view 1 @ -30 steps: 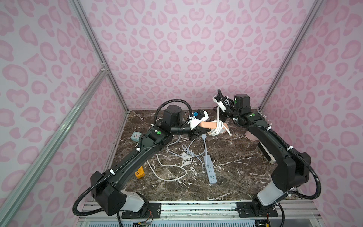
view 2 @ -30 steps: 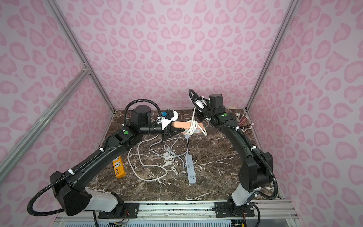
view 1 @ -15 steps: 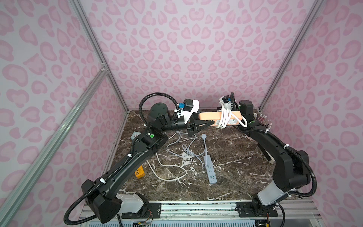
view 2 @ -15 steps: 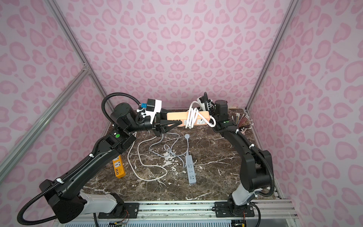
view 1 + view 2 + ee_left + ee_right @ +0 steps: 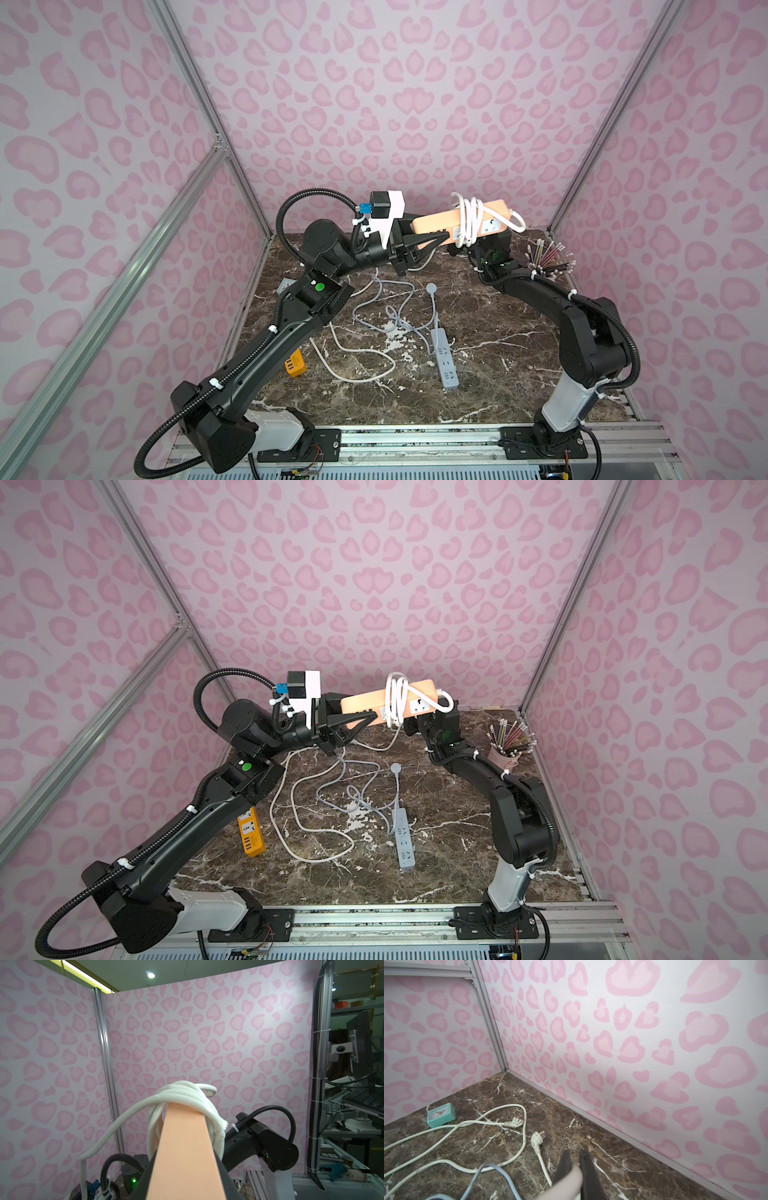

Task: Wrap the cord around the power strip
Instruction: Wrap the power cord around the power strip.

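- Several turns of white cord [image 5: 467, 218] now sit bunched round the peach power strip [image 5: 436, 222]. The strip is up in the air over the back edge of the desk [image 5: 519, 365], toward the back right corner. A second ago it hung lower.
- Left gripper [image 5: 438, 236] has the near end of the strip pinched tight between its black fingers. It's the same hold as before, only lifted and turned.
- Right gripper [image 5: 574, 1154] was above the strip a second ago. Now it is tucked under the far end, mostly hidden in both top views.
- Its wrist view shows the jaws closed, with a pale length of cord nipped between them. I'd guess it took a fresh bite further down the cord.
- One slack loop [image 5: 521, 222] pokes out past the far end, so the winding looks loose rather than snug.
- What's left of the cord drops from the strip to the desk. A white plug [image 5: 536, 1139] lying near the back edge seems to be its free end, though I can't trace it all the way.
- My read is that another turn has just gone on and little tail remains. A pass or two more should finish it.
- Lying idle are a grey strip [image 5: 444, 359] mid-desk, an orange one [image 5: 296, 365] by the left edge and a pencil cup [image 5: 505, 756] in the back right corner.
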`<state>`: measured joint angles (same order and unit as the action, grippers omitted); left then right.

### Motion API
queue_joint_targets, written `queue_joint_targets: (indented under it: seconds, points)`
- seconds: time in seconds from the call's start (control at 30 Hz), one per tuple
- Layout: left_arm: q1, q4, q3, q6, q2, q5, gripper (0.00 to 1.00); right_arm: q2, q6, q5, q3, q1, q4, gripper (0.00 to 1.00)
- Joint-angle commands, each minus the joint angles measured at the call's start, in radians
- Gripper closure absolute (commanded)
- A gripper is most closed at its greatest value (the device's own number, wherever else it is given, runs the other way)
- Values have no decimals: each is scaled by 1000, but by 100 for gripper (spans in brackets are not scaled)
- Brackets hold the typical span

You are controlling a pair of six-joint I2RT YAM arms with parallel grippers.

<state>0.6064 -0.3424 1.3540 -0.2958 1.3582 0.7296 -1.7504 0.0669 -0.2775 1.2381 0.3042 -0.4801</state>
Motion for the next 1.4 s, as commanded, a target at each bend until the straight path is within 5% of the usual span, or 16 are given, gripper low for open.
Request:
queue_joint_targets:
  seconds: [0.0,0.27,0.5,0.73,0.97,1.37]
  points:
    - [-43,-240,-13,-158,-3,-149,98,71,34,135,-75,5,-70,98]
    - [-128,-254,75,-209,87,-379,98,320,253,394,-236,51,192,100]
    - [-119,173,313,200,254,-680,98,543,468,687,-272,187,295,100]
    - [-70,501,367,521,403,-897,98,612,725,861,-185,371,208,100]
    - [-34,758,300,590,394,-639,98,568,800,816,-48,374,163,100]
    - [27,879,128,625,180,29,98,309,456,373,260,75,475,100]
